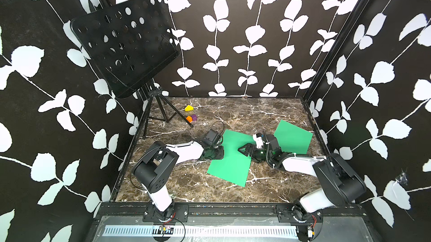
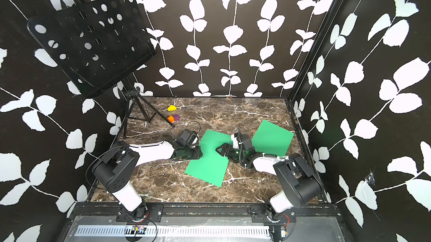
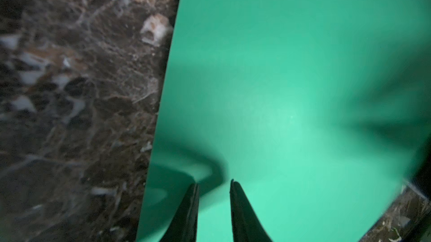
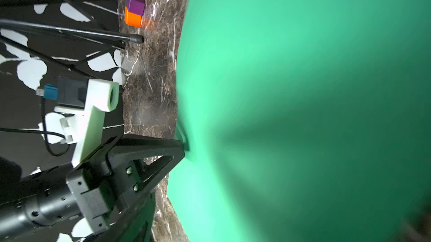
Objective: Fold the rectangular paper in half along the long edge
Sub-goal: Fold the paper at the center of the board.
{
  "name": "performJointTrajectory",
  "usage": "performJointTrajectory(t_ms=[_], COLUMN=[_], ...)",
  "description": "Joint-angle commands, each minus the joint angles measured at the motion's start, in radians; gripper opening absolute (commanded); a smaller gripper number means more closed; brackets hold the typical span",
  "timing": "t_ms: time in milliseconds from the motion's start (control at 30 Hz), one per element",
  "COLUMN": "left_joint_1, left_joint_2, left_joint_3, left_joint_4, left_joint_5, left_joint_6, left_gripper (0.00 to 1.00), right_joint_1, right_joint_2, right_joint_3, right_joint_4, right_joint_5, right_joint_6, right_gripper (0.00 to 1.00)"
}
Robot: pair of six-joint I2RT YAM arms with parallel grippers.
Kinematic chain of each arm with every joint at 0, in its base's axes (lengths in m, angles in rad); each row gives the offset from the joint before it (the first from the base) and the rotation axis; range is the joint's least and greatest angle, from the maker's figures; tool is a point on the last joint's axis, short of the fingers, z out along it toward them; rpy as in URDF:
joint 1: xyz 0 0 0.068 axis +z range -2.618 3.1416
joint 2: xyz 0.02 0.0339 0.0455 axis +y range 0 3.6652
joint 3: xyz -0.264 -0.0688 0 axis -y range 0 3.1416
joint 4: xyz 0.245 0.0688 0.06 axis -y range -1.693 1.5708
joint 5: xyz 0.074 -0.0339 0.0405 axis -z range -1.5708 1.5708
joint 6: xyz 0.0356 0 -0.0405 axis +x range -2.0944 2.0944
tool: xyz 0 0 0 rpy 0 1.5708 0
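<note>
At mid-table the green paper lies on the marble tabletop, not yet folded flat. It sits between the grippers, and a second, separate green sheet shows beyond the right arm.

Left gripper: jaws narrowly apart, tips down on the sheet just inside its edge, nothing visibly clamped.

Right gripper: low over the sheet's middle; jaw state cannot be told.

Risks:
- Polished marble likely gives little grip, so a push from the right could slide the sheet out from under the left tips.
- The edges may not meet, and the crease would run crooked.
- A tip pressing hard could dent the paper.

Room: black walls with a white leaf print. A black music stand stands back left, with small coloured blocks by its tripod, well apart from the paper.
</note>
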Motion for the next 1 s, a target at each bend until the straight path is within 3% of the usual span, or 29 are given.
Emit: performJointTrajectory(t_ms=[0,300,567,900,967], left_joint_1=[-0.001,-0.001,-0.001,-0.001,0.0], left_joint_2=[0.084,0.082,0.083,0.071,0.065], left_joint_3=[-0.053,-0.056,-0.052,-0.049,-0.045], left_joint_4=[-0.126,-0.12,-0.115,-0.117,-0.117], left_joint_5=[-0.074,-0.076,-0.076,-0.061,-0.055], left_joint_6=[-0.004,-0.005,-0.01,-0.006,-0.007], left_gripper=[0.28,0.28,0.29,0.34,0.37], right_joint_1=[0.004,0.013,0.05,0.059,0.059], right_joint_2=[-0.043,-0.033,-0.055,-0.022,-0.015], right_joint_3=[-0.019,-0.028,-0.069,-0.042,-0.035], right_joint_4=[0.058,0.077,0.042,-0.051,-0.07], right_joint_5=[0.067,0.065,0.104,0.148,0.152], right_joint_6=[0.058,0.073,0.071,-0.001,-0.015], right_gripper=[0.81,0.58,0.55,0.02,0.0])
